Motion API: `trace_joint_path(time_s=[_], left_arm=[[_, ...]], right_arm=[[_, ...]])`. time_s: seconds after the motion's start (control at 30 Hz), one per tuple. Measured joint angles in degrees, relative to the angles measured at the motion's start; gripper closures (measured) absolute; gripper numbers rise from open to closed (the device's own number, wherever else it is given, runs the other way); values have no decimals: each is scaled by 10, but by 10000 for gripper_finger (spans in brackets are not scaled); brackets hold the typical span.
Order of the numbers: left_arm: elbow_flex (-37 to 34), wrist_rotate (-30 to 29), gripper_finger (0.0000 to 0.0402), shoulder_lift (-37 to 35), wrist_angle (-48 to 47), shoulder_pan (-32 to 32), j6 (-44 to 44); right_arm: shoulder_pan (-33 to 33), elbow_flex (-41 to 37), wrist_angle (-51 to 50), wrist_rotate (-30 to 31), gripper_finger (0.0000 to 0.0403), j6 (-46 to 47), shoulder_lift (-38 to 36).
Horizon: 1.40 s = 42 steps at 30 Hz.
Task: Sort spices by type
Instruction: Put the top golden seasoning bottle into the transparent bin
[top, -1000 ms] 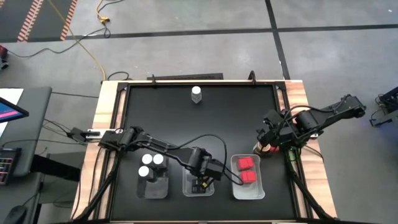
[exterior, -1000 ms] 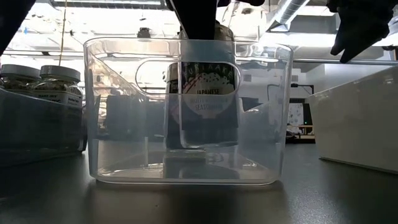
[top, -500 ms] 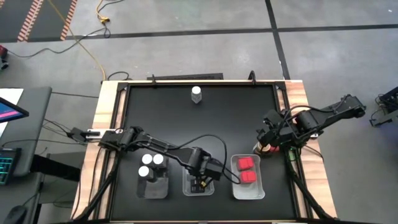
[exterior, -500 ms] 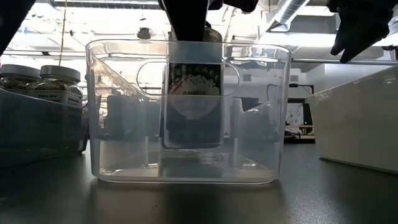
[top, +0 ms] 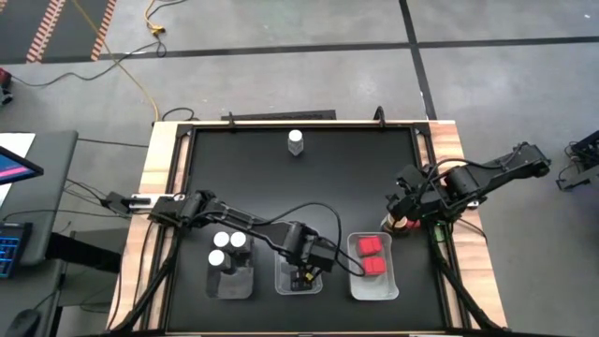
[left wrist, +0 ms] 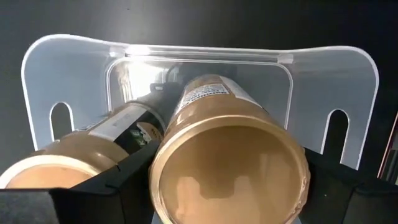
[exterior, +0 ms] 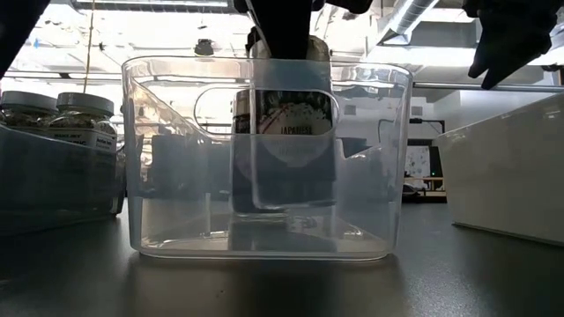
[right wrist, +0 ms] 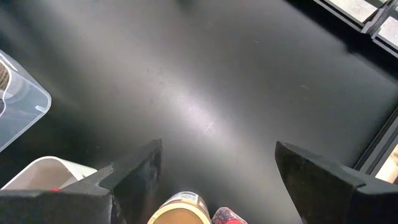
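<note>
1. Tan-lidded jar (left wrist: pixel 227 168) sits between our left gripper (top: pixel 301 278) fingers inside the middle clear tray (exterior: pixel 264 251), beside another tan jar (left wrist: pixel 74 155): like joins like. Whether we grip or have released, we cannot tell.
2. Since a moment ago, this jar shifted sideways.
3. Farther off, our right gripper (right wrist: pixel 214 171) hangs open over a jar (right wrist: pixel 180 211) beside the red-capped tray (top: pixel 374 281).

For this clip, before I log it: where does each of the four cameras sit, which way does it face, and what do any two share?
High view: overhead, straight down; both arms, three trays, a lone white-capped jar.
Low view: table height, level through the middle tray into the room; the left arm enters from above.
Left wrist view: looks past the left end effector at a tan-lidded jar between its fingers, over that tray.
Right wrist view: looks down past the open right end effector at black tabletop.
Shared: low and left wrist views both show the middle tray and that jar.
</note>
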Motion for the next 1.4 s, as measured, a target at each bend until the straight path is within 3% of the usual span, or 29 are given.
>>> trace_joint_path(time_s=[0.77,0.9,1.4], left_arm=[[1,-6,113,6,29,-9,-33],[1,15,113,23,47,-10,-29],[1,11,112,22,15,2,-30]], right_arm=[[0,0,0,0,62,0,0],[0,0,0,0,62,0,0],[0,0,2,0,62,0,0]])
